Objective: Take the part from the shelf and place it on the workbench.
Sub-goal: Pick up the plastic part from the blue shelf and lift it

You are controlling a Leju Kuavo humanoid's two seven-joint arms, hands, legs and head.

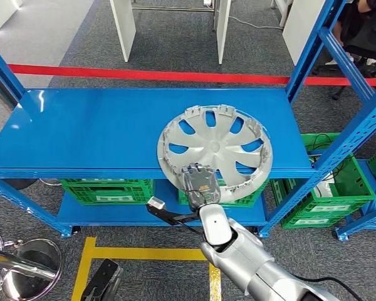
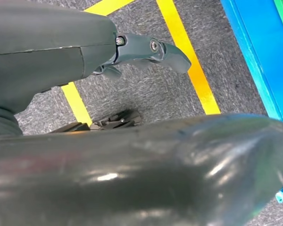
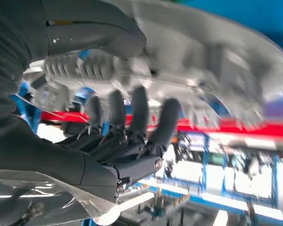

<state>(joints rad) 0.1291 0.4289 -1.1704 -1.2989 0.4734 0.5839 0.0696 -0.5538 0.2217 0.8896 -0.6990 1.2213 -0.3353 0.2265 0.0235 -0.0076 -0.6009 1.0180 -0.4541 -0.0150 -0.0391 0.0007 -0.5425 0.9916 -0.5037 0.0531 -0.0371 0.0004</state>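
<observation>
The blue shelf (image 1: 82, 128) spans most of the head view, and the part, a silver wheel cover (image 1: 215, 150), lies toward its 3 o'clock end, overhanging the front edge at about 5 o'clock. So the cover has not left the shelf yet, though it looks slightly tilted.

The right hand (image 1: 201, 185) comes up from 6 o'clock and meets the cover's near rim. In the right wrist view the dark fingers (image 3: 138, 113) are over the cover's ribbed upper side while the thick thumb (image 3: 108, 33) is spread apart from them, with the hand at the rim. The picture there is blurred, so I cannot say whether the hand has closed on the rim, or how firm any hold is.

The left hand (image 2: 147, 49) hangs low over the grey carpet and yellow floor tape (image 2: 190, 61), fingers apart, nothing in them.

Green crates (image 1: 108, 190) sit on the lower shelf.

By my reckoning the lift has not started, and whether the grasp is made yet I cannot tell; carrying the cover off the shelf, turning to the workbench and setting it on that surface are all left.
</observation>
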